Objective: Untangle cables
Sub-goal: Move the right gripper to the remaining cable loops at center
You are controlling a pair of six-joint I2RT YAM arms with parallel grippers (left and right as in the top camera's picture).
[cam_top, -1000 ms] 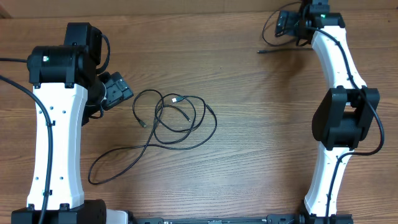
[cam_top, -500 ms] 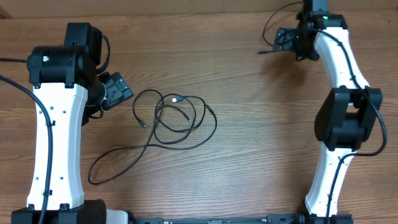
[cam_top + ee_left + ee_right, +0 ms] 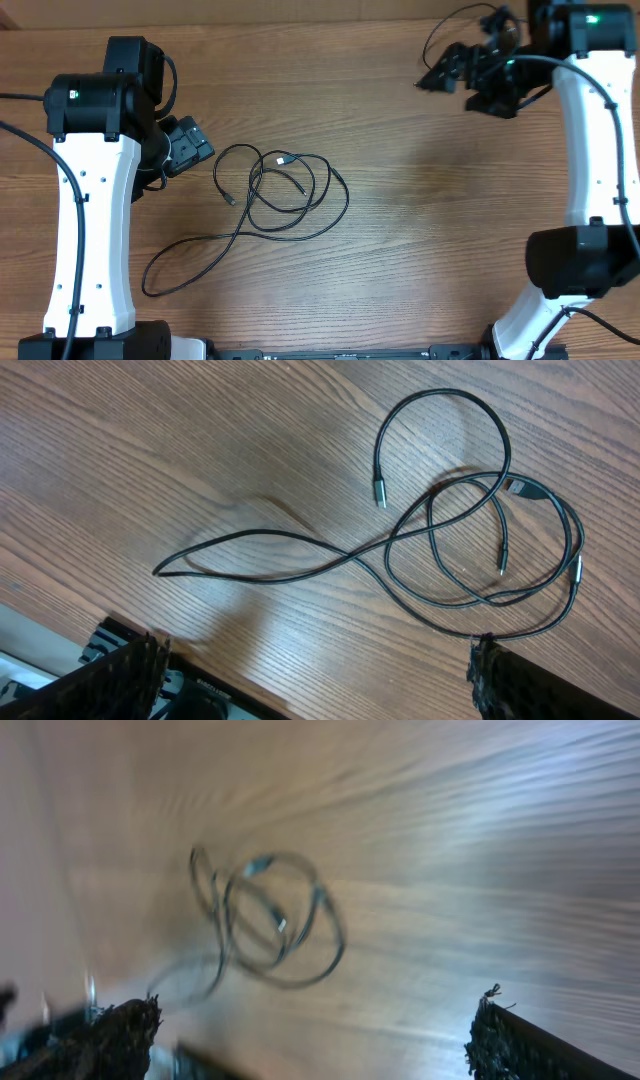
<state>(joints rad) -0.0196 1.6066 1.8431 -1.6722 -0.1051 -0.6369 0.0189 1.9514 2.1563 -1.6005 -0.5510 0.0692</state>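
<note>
Several thin cables (image 3: 250,200) lie looped together left of centre on the table (image 3: 420,250), one tail trailing toward the near edge. Probably light, limp, snag-prone; pinch a free plug end. Left gripper (image 3: 315,650) and right gripper (image 3: 318,1005) are spread wide, empty.

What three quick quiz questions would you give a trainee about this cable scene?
1. True or false: the left gripper is holding one of the cables.
2. Where do the cables lie? A) flat on the wooden table B) in a tray C) hanging from an arm
3. Which is nearer the cables, the left gripper or the right gripper?

Key: 1 false; 2 A; 3 the left gripper.
</note>
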